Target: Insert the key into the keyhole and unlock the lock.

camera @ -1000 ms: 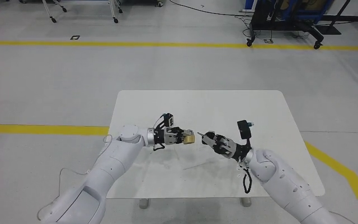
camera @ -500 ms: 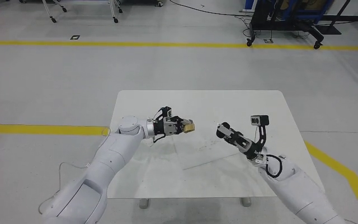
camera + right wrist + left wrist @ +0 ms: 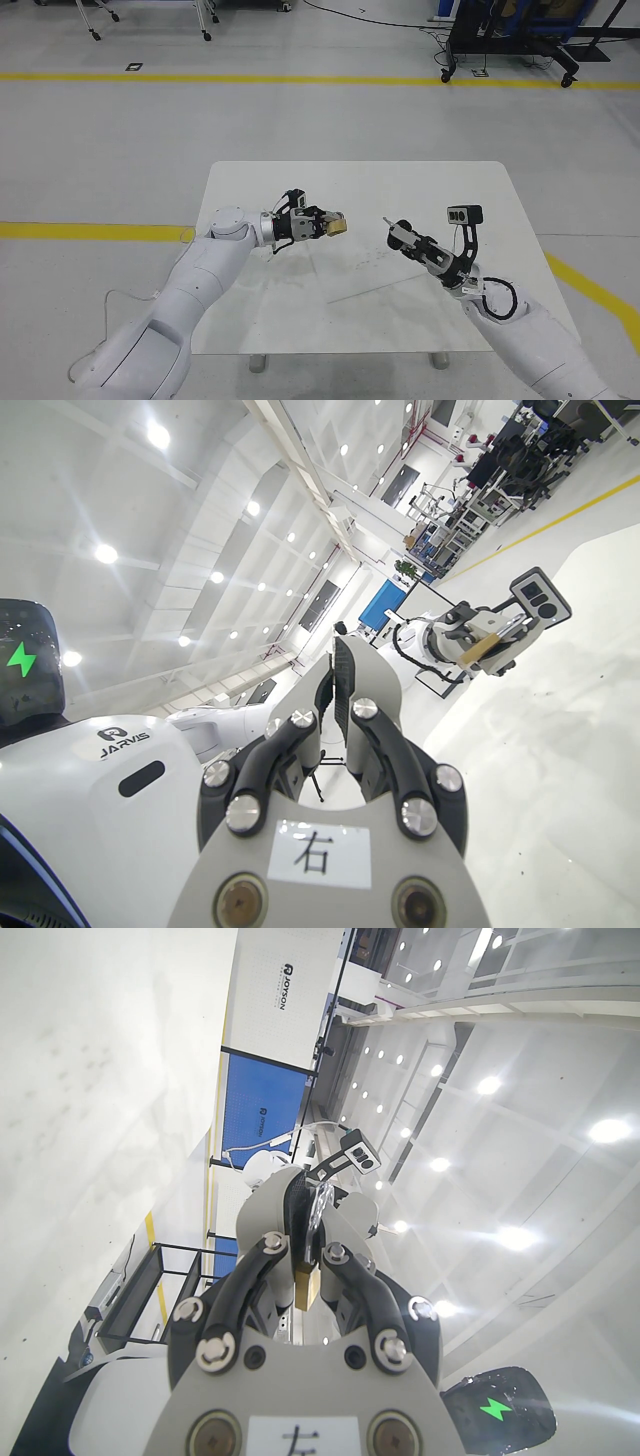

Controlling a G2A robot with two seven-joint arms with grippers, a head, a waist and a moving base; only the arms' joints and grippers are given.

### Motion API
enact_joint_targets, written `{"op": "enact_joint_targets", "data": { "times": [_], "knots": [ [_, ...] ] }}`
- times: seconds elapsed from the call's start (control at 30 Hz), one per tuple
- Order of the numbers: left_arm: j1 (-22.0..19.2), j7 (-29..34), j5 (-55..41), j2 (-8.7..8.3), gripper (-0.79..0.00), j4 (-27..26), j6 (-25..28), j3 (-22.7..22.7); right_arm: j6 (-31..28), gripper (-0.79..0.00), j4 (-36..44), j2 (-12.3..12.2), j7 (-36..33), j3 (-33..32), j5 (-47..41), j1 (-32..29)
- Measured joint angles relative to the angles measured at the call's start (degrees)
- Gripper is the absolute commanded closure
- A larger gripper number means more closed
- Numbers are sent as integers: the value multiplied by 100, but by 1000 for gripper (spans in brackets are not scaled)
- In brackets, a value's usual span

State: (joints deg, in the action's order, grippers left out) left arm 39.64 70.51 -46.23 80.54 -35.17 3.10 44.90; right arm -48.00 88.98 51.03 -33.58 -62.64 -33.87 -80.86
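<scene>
Moved: right gripper (image 3: pixel 401 237) has backed off from the lock (image 3: pixel 338 226). A second ago the key tip was nearly on the brass body, now there's a clear gap. Over the last half second it mostly just re-aimed, so the key (image 3: pixel 390 226) points up and past the lock.
Not moved much: left gripper (image 3: pixel 328 225); the lock sits about where it was.
Lock hold: left gripper is pinching the lock up off the table (image 3: pixel 450 190), brass body poking out past the fingertips on the side facing the key. My guess is that's so the key gets a straight run in. Keyhole itself is too small to make out tbh.
Key hold: right gripper's fingers are pressed together on the key's head, blade sticking out up and past the lock, near it but not touching.
Where we're at: key's not in yet, looks like a line-up for another go.
</scene>
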Motion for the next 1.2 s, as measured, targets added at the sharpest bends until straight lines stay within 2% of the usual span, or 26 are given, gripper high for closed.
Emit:
{"op": "enact_joint_targets", "data": {
  "times": [0.17,0.3,0.37,0.53,0.67,0.83,0.97,1.2],
  "knots": [
    [72,-114,-61,2,0,-67,-87,31,193,0,149,34,50,110,-227,-80],
    [163,-634,-159,22,0,-79,-588,87,1153,0,195,112,-168,404,-1284,-77],
    [149,-966,-48,39,0,-114,-693,76,1590,0,96,164,-141,533,-1503,13],
    [153,-1823,228,43,0,-218,-731,114,2383,0,139,289,767,835,-847,82],
    [206,-2286,630,16,0,-412,-726,101,2999,0,436,341,1744,924,-50,21],
    [343,-2701,1033,-7,0,-789,-622,100,3570,0,712,413,2470,997,406,-64],
    [454,-2718,1111,-37,0,-968,-612,181,4005,0,659,524,2739,1136,300,81],
    [596,-2670,1275,-81,0,-1193,-664,291,4105,0,359,714,2935,1291,146,320]
  ]
}}
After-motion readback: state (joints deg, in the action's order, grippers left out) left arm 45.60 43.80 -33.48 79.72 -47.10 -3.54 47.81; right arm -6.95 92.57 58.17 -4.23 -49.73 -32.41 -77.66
